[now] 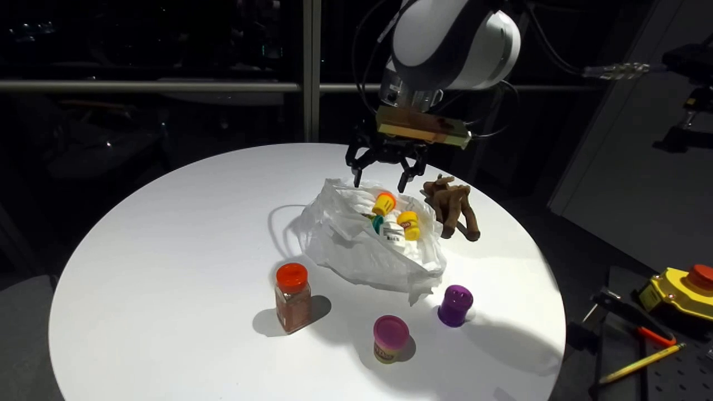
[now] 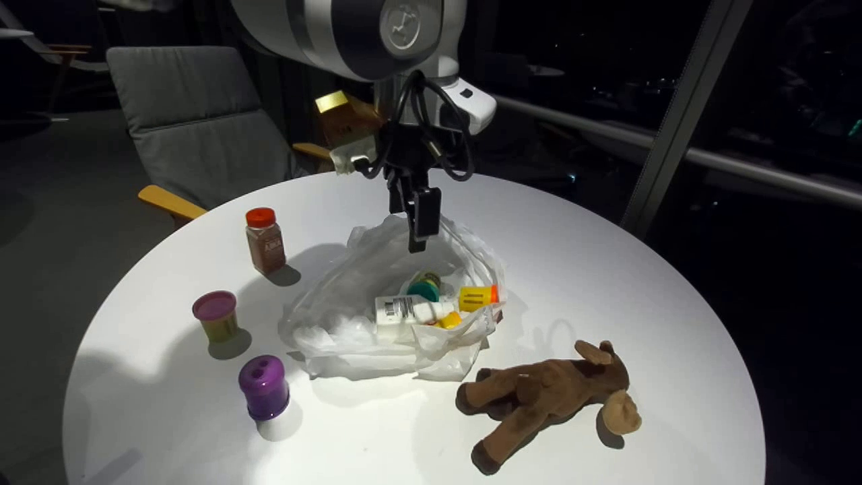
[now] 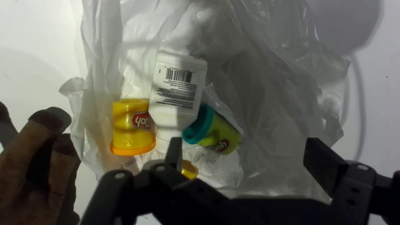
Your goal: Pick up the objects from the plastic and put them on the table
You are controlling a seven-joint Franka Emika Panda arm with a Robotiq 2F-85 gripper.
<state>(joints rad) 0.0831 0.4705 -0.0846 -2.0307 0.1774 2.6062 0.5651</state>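
in an exterior view, jar [image 2: 266,242], tub [image 2: 219,323], pot [image 2: 264,391] and animal [image 2: 559,387] are being borne by the table [image 2: 606,296]. in an exterior view, the gripper [image 1: 379,184] is being held wide, empty, above the bag [image 1: 345,248]. in the wrist view, bottle [image 3: 176,93] and tubs [image 3: 129,125] are being cradled inside.

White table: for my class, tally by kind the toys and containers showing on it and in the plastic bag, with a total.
Tubs: 4 (yellow tub, second yellow tub, green tub, pink-lidded tub)
Bottles: 1 (white bottle)
Jars: 1 (red-lidded jar)
Other containers: 1 (purple container)
Soft toys: 1 (brown animal)
Total in sight: 8 (the plastic bag may hide more)
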